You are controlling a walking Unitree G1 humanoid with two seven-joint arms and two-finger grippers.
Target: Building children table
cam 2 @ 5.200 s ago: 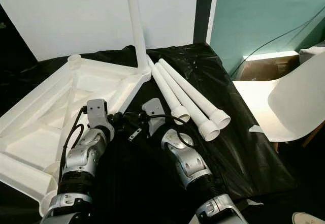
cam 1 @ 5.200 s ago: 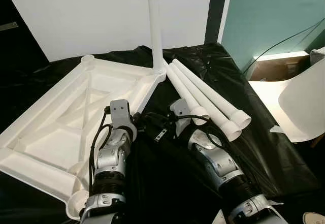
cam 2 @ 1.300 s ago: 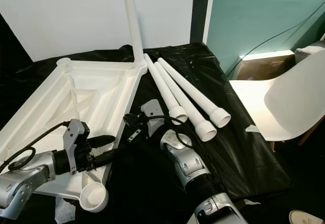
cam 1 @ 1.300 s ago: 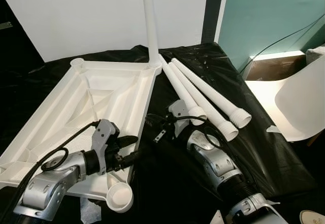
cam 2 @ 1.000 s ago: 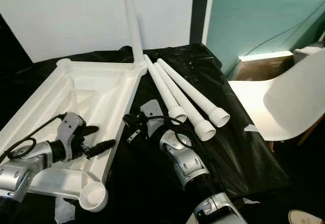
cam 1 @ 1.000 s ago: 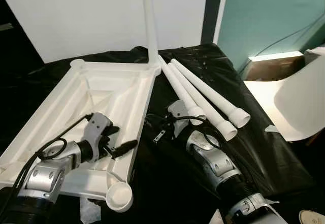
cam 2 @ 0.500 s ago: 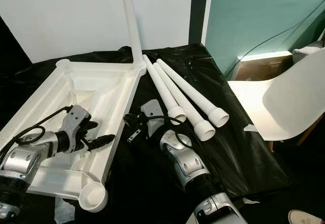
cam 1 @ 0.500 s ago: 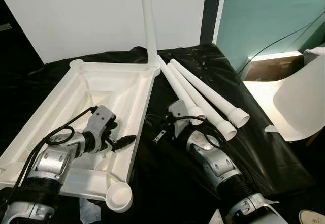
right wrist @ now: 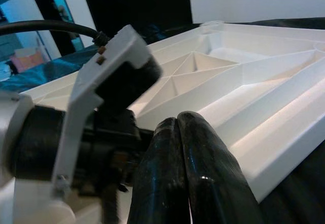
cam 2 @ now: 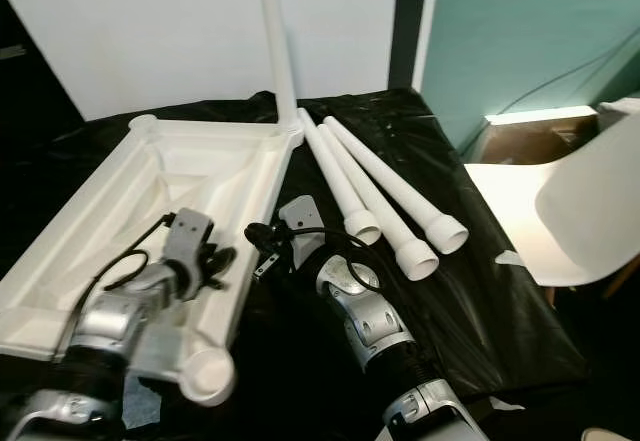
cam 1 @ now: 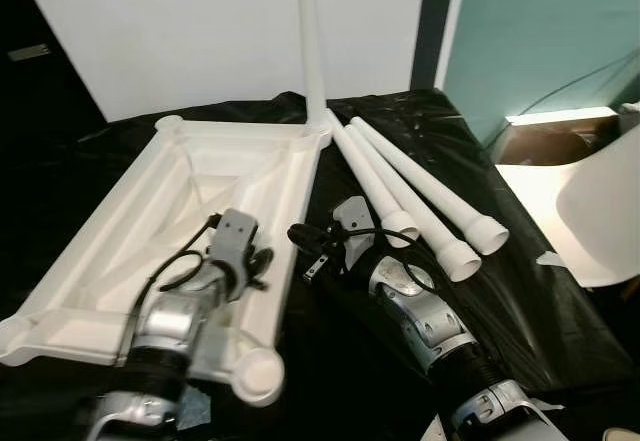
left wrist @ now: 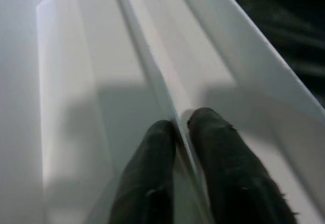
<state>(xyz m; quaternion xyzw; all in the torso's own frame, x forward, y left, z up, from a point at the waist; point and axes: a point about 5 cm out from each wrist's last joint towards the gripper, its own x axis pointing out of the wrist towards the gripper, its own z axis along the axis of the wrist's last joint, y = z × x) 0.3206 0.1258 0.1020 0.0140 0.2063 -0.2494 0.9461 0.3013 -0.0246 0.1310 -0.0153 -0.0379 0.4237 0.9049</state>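
A black plastic sheet (cam 1: 520, 291) covers the surface, and on it lies the white children's tabletop (cam 1: 150, 231), upside down with its ribbed underside facing up and a round socket at each visible corner. 1 white leg (cam 1: 310, 41) already stands upright in the far right corner socket. Just beside that corner, 3 loose white legs (cam 1: 415, 196) lie side by side on the sheet, their wide threaded ends pointing toward the robot. To the right, a white chair (cam 1: 605, 216) stands near the sheet's edge. The left tool (left wrist: 182, 132) rests on the tabletop's underside near its right rim, its 2 black fingers pinched on a thin upright rib of the tabletop. The right tool (right wrist: 177, 127) sits just off the tabletop's right edge, beside the left wrist, its fingers pressed fully together with nothing between them.
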